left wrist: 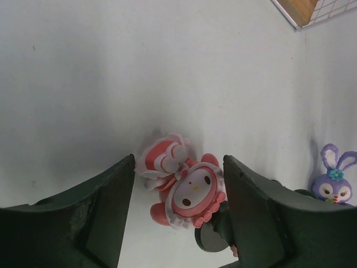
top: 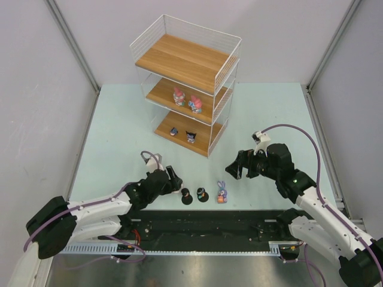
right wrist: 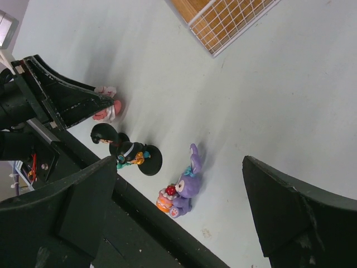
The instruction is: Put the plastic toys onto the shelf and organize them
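My left tool (left wrist: 178,160) straddles the lying pink-and-white figurine (left wrist: 189,190), jaws half-spread either side, lined up for a clean pinch; my right tool (right wrist: 179,163) hangs wide near the purple bunny (right wrist: 187,187).

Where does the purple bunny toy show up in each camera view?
Top external: purple bunny below centre, slightly right.
Left wrist: purple bunny low at the right edge.
Right wrist: purple bunny in the lower centre.
Shared landmark: the shelf, which lies beyond it in all three.
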Robot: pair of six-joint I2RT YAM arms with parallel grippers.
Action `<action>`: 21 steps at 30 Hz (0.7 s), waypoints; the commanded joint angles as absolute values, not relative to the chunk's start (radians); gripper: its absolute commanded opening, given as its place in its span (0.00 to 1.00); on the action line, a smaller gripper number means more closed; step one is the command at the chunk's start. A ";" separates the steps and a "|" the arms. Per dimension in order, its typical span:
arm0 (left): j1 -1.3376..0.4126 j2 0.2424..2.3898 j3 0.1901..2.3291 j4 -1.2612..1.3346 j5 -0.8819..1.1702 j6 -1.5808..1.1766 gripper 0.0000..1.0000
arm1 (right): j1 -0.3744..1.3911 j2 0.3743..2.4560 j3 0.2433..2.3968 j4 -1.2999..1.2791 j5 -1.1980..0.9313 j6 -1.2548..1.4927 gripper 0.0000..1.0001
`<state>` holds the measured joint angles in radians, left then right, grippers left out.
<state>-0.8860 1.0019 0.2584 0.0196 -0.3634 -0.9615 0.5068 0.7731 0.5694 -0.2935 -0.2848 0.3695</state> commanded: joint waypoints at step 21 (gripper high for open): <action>-0.893 0.830 0.276 0.008 -0.446 -0.968 0.00 | 0.505 0.752 0.566 -0.252 -0.299 0.377 1.00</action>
